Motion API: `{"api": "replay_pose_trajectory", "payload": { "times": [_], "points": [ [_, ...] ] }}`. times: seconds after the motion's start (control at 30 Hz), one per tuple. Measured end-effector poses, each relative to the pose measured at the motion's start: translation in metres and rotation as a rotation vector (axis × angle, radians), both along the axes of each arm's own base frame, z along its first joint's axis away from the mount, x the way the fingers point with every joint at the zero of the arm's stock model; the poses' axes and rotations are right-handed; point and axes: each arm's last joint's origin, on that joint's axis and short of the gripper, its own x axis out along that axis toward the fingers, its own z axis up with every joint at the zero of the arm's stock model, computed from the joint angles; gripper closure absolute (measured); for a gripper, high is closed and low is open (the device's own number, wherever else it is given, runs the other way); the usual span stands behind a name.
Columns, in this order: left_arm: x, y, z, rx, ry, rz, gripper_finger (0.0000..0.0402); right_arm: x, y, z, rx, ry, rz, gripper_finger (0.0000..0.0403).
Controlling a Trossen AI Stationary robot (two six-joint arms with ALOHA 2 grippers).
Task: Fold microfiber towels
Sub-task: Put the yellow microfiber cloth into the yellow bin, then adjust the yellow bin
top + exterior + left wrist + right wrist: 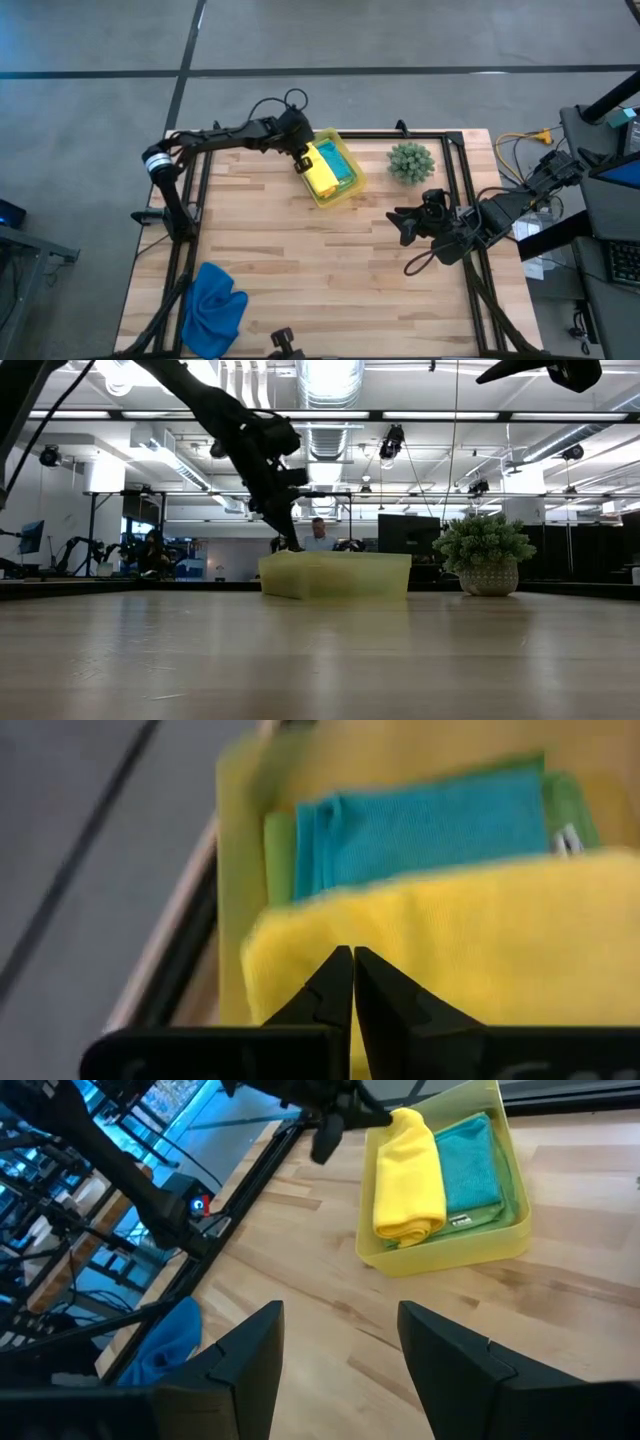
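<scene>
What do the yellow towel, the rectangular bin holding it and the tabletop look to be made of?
Yellow folded towel: soft napped cloth, likely microfibre; fuzzy matte surface, rounded fold. Yellow-green rectangular bin: thin translucent plastic, seemingly; smooth walls that let light through. Tabletop: pale wood strips with visible grain, slightly glossy in the low view.

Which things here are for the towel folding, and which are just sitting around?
For the job:
folded yellow microfiber towel
teal microfiber towel
lime green microfiber towel
crumpled royal blue microfiber towel
left end effector, at the bin
translucent yellow-green plastic bin

Just there:
small spiky green plant
</scene>
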Motion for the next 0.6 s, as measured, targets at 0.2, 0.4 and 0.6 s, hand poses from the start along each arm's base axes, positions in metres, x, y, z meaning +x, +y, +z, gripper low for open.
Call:
{"api": "replay_pose_trajectory", "payload": {
  "times": [0.2,0.4,0.6],
  "points": [
    [0.018,0.012,-0.026,-0.02,0.047,-0.009,0.0401,0.0,0.0,0.0,0.005,0.0,0.003,0.0211],
    [0.029,0.021,-0.029,-0.049,0.104,0.029,0.0402,0.001,0.001,0.0,0.026,0.0,0.02,0.0211],
    [0.016,0.012,0.026,0.014,0.007,0.039,0.0402,0.002,-0.001,0.0,-0.01,0.022,0.033,0.0211]
  ]
}}
